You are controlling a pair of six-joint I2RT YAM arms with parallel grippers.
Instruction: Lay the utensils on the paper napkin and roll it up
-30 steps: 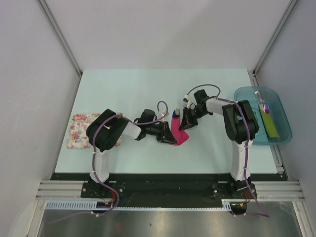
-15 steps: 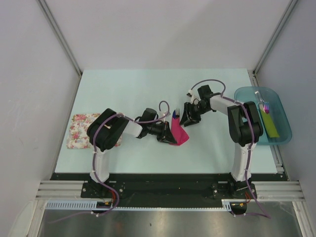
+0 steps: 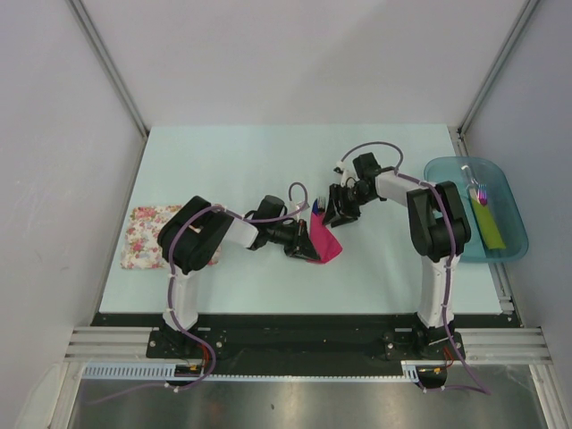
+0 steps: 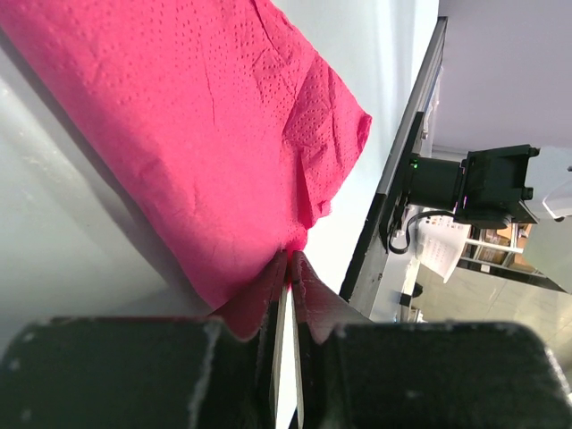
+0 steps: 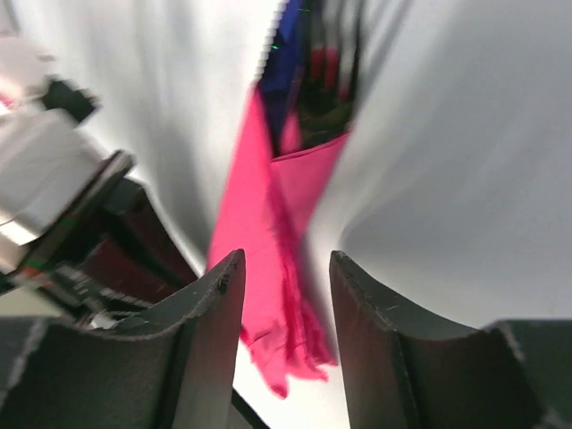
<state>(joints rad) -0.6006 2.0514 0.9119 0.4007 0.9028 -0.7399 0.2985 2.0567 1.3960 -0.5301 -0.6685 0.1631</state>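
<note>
Backed right hand (image 3: 331, 214) off up-frame, jaws parted, empty; kept left hand (image 3: 302, 249) pinched on paper napkin (image 3: 325, 239) edge; judged roll over utensils (image 3: 318, 206) partway done.

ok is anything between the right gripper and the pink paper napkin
Nothing visible does: the open right gripper faces the magenta-pink paper napkin directly. The left gripper pinches the napkin's edge, off to one side.

Around paper napkin (image 3: 323, 238), left claw (image 3: 313, 255), right claw (image 3: 329, 217) block — far table (image 3: 223, 161) passable.
</note>
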